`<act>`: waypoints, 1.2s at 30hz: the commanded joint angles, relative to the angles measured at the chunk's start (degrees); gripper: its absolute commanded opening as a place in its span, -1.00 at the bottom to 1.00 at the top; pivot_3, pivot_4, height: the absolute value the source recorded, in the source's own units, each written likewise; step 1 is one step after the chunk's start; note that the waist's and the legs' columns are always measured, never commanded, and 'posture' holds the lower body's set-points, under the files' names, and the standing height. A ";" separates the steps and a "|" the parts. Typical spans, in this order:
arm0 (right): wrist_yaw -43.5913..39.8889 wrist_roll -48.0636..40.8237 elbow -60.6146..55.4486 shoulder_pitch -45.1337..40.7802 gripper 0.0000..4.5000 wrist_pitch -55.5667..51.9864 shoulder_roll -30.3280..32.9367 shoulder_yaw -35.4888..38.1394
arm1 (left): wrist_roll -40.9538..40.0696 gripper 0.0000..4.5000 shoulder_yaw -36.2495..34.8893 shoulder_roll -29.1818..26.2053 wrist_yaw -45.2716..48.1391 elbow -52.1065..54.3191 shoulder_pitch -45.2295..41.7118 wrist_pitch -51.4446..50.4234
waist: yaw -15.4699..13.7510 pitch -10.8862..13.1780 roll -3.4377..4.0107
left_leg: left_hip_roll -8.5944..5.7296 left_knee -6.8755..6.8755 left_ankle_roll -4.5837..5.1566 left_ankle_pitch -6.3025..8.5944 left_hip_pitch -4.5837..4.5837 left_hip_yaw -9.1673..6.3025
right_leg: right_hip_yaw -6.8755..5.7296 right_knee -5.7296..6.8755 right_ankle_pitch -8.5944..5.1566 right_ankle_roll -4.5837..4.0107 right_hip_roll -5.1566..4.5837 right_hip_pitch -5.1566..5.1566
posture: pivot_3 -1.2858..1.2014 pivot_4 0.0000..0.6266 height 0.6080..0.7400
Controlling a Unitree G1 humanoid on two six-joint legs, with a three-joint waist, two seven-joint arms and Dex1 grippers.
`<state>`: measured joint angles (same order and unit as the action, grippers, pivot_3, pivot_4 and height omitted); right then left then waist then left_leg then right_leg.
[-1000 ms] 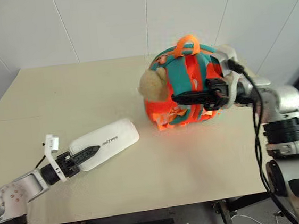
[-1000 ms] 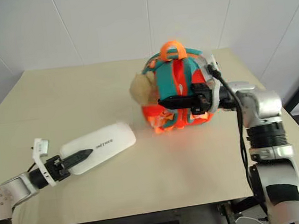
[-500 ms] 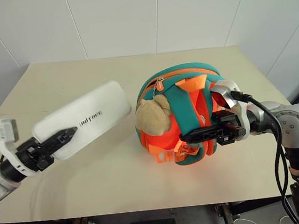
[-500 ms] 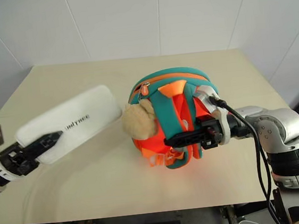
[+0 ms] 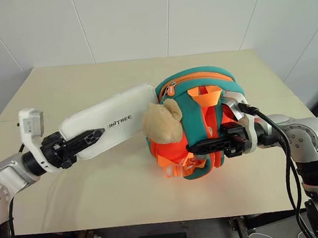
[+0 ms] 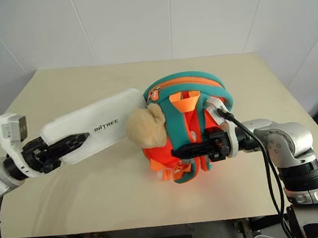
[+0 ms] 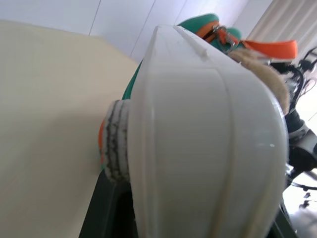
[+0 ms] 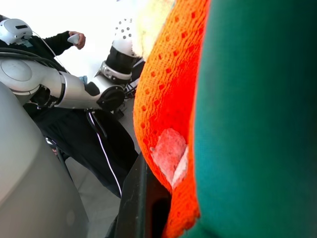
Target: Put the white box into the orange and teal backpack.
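From the head camera I saw the left gripper (image 5: 87, 139) clamped on the near end of the flat white rectangular box with dark lettering (image 5: 111, 124), holding it clear of the beige table (image 5: 87, 81). The box pointed toward 2 o'clock, its far end touching the zipped rim of the small rounded orange and teal backpack (image 5: 196, 121) (just above the tan plush toy (image 5: 162, 121)). At 3 o'clock of the pack, the right gripper (image 5: 207, 146) was closed on its orange and teal straps, keeping it upright on the table.
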<state>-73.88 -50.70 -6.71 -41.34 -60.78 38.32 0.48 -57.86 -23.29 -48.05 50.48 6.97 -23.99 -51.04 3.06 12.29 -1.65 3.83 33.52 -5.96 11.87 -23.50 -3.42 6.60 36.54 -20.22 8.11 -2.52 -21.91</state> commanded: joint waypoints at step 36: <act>8.75 -3.65 -5.31 2.70 -1.00 2.74 -0.65 2.76 | 39.66 0.21 30.18 27.39 9.14 -30.16 -36.94 31.08 | -1.48 0.01 0.03 | -0.03 0.80 -0.03 -0.06 -0.76 -0.09 | 0.02 0.66 -0.01 0.23 0.08 -0.54 | 0.03 -0.52 1.00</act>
<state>-65.18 -52.93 -10.00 -38.86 -57.88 37.49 1.72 -17.60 8.81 -19.69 58.97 -26.40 -61.06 -20.30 1.58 12.30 -1.63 3.80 34.32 -5.99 11.81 -24.25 -3.52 6.62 37.23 -20.23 8.34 -2.45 -22.46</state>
